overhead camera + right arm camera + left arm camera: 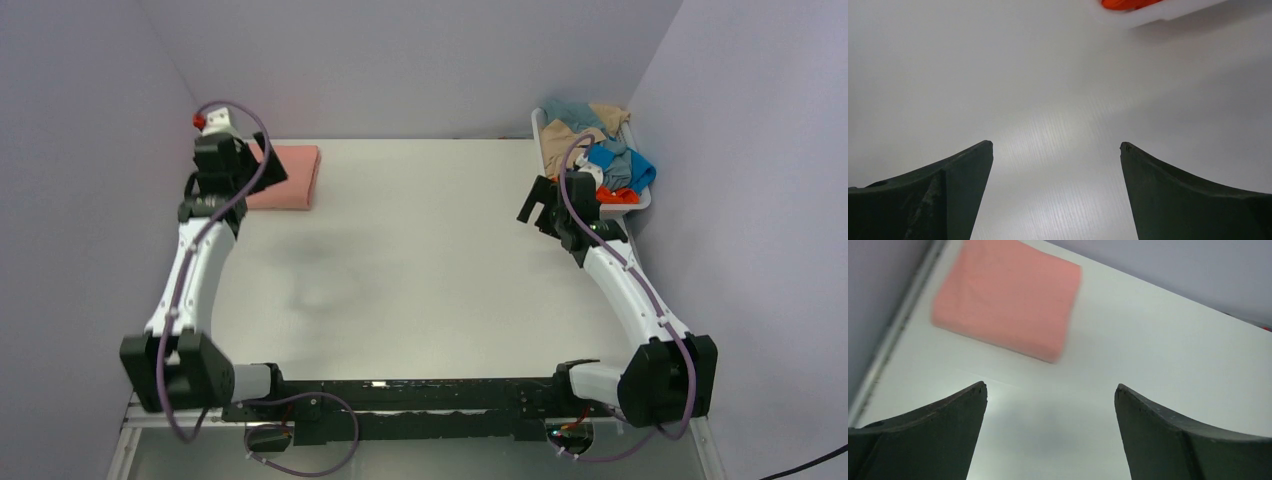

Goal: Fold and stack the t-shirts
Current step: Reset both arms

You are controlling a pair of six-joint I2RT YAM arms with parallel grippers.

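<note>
A folded salmon pink t-shirt (292, 178) (1007, 297) lies flat at the table's far left corner. My left gripper (265, 165) (1050, 387) hovers just short of it, open, with only bare table between its fingers. Several crumpled t-shirts fill the white basket (643, 206) at the far right: tan (577, 135), bright blue (636, 166), orange (616, 196) (1128, 4) and grey-blue (570, 110). My right gripper (533, 203) (1056, 145) hangs open and empty over the table, just left of the basket's near end.
The white table (420, 250) is walled in by lilac panels at the back and on both sides. The basket's rim (1173, 12) shows at the top of the right wrist view. Both arm bases sit on the black rail at the near edge.
</note>
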